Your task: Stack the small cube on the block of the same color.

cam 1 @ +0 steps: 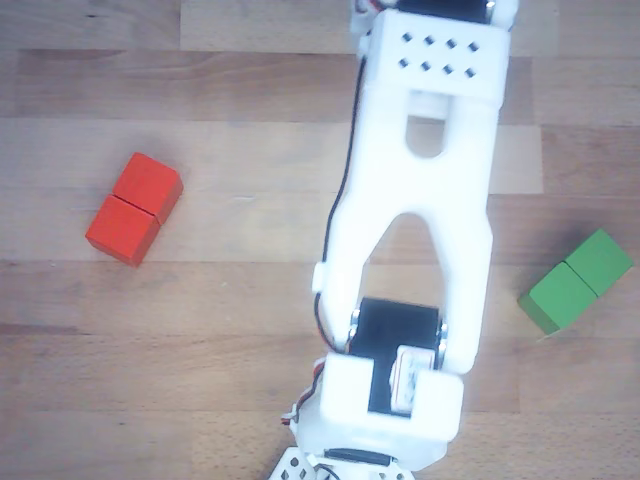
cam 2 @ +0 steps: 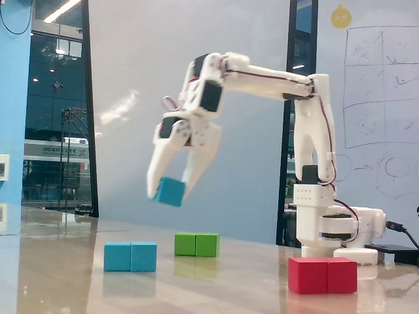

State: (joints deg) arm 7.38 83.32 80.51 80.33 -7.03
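Note:
In the fixed view my gripper (cam 2: 169,190) is shut on the small light-blue cube (cam 2: 171,192) and holds it in the air, well above the table. The blue two-cube block (cam 2: 130,256) lies on the table below, somewhat to the left of the held cube. In the other view the white arm (cam 1: 420,230) shows from above, with the red and green blocks; the gripper, the small cube and the blue block are out of that view.
A green two-cube block (cam 2: 197,244) (cam 1: 577,280) lies behind the blue one. A red two-cube block (cam 2: 323,275) (cam 1: 134,207) sits near the front right in the fixed view. The arm's base (cam 2: 334,229) stands at the right.

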